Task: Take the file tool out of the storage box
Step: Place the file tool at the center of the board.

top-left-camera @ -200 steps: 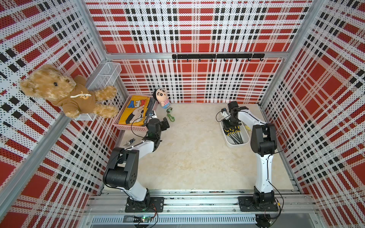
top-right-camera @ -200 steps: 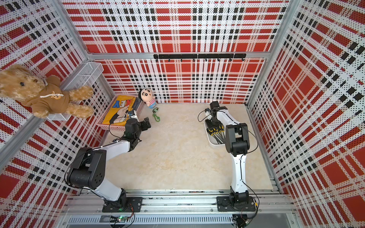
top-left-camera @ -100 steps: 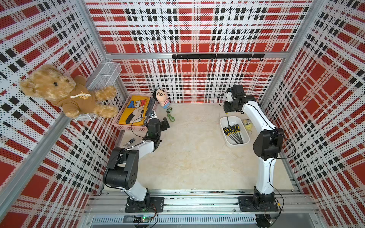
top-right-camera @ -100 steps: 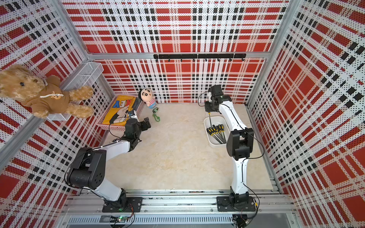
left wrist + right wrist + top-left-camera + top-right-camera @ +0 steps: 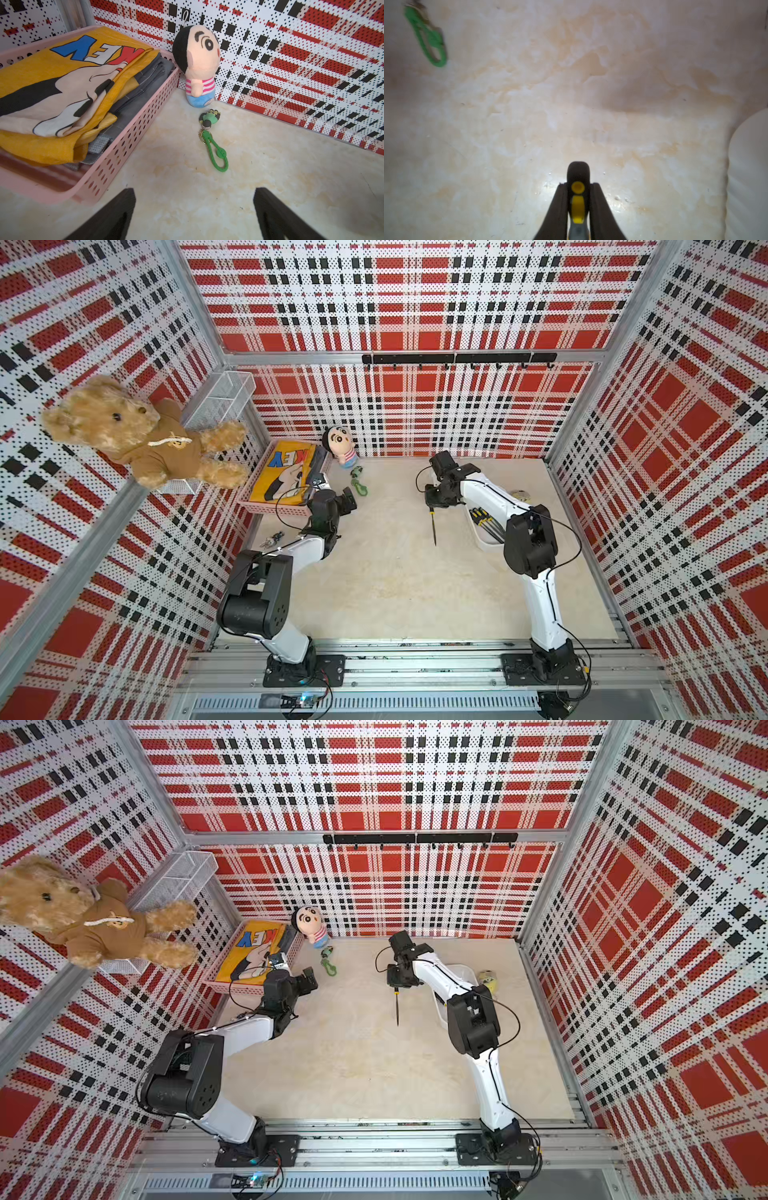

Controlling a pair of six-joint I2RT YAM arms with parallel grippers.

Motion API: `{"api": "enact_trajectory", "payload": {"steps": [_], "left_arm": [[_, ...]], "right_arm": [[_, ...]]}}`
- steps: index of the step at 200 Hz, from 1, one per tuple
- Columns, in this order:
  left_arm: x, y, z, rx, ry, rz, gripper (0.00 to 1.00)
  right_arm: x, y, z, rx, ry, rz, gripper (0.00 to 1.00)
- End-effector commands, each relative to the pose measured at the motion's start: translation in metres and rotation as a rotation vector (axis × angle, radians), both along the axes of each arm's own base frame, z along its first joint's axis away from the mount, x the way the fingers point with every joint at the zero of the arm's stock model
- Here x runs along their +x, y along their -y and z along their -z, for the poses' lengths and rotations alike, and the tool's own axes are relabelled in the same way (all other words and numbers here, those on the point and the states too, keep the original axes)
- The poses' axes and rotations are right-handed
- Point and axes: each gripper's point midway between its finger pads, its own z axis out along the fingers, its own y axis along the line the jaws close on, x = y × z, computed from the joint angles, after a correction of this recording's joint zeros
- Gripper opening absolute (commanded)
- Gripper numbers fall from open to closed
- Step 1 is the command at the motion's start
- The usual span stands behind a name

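Right wrist: file tool (image 5: 577, 172) clamped in right gripper (image 5: 578, 185)

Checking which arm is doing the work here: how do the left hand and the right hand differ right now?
The left hand is wide open and empty; the right hand is shut on the file tool, gripping its black-and-yellow handle. The left hand sits beside the pink perforated basket; the right hand is over bare table, just outside the white storage box. Both are black two-finger hands.
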Motion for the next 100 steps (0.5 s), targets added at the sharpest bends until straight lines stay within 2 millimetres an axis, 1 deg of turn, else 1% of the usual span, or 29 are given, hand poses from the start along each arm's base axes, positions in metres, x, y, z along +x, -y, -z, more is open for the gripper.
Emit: {"api": "enact_trajectory", "payload": {"steps": [1,48,81,100], "left_arm": [[-0.004,0.001,-0.003,0.010,-0.001,0.004,0.96],[-0.004,0.001,-0.001,0.007,-0.007,0.005,0.96],[-0.002,0.002,-0.002,0.000,-0.005,0.008,0.96],[-0.002,0.001,-0.001,0.002,-0.005,0.008,0.96]], "right_arm": [[0.005,0.021,0.006,-0.066,0.016,0.054,0.00],[-0.003,0.056,0.031,-0.180,-0.026,0.038,0.00],[-0.004,0.077,0.042,-0.235,-0.048,0.044,0.00],[-0.005,0.085,0.047,-0.249,-0.060,0.052,0.00]]}}
